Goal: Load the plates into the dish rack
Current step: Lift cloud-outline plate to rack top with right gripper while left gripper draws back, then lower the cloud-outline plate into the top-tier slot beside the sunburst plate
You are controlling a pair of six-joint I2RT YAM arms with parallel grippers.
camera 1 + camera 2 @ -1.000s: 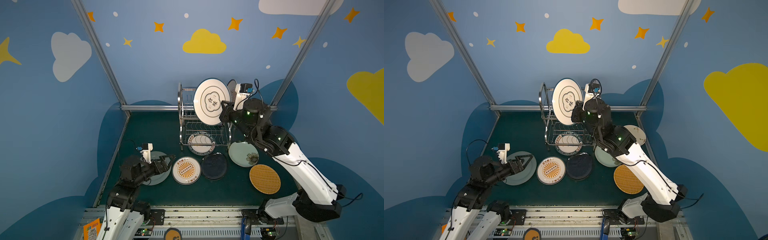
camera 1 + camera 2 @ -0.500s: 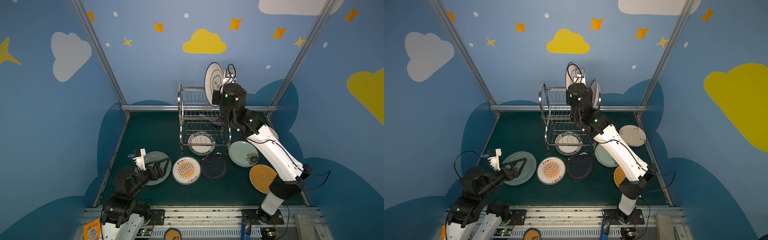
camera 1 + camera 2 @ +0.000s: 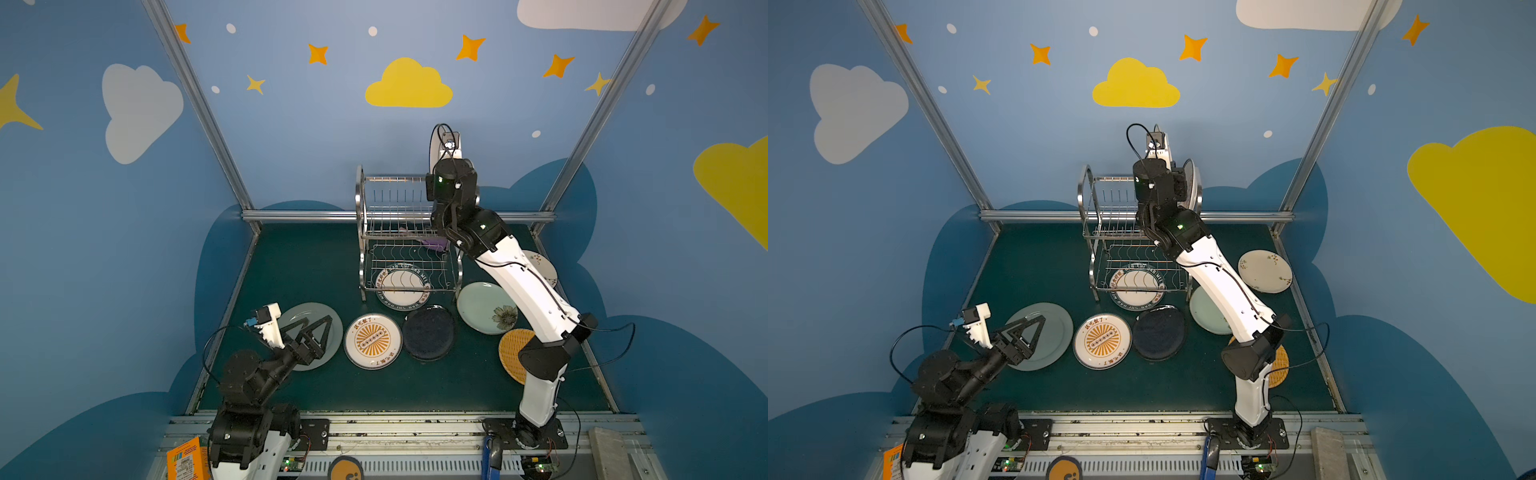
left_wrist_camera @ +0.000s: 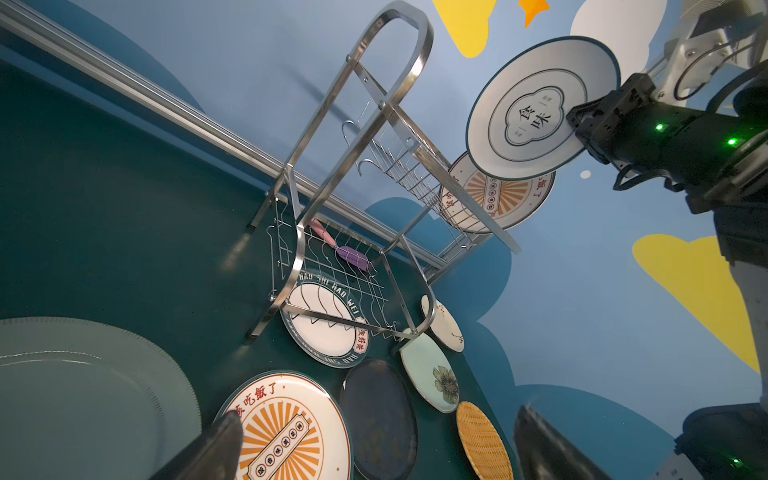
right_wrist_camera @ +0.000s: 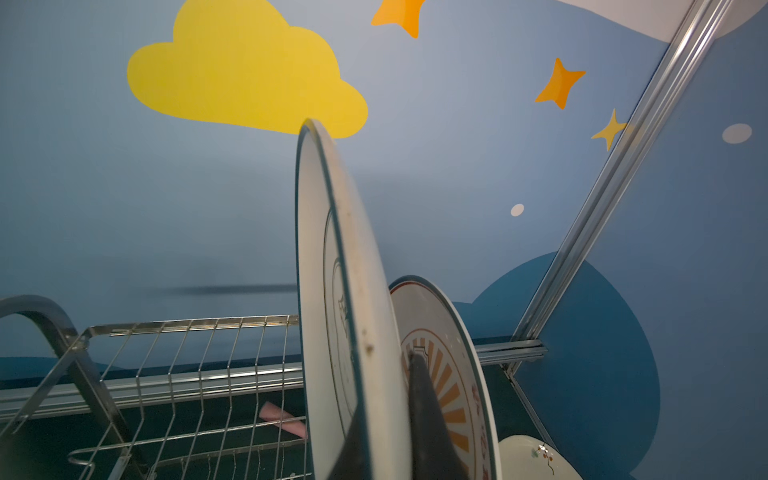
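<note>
Blue-walled booth (image 3: 291, 137): emblem plate (image 4: 536, 112) tight in right gripper (image 4: 579, 122) (left gripper (image 3: 318, 320) wide open)

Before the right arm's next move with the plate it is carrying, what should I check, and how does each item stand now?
1. Right gripper shut on the emblem plate: ok.
2. Emblem plate on edge above the dish rack upper tier: ok.
3. Gap between it and the sunburst plate standing in the rack: cannot tell.
4. Free slots beside the sunburst plate: ok.
5. Left gripper open, away from the rack, over the grey-green plate: ok.
</note>
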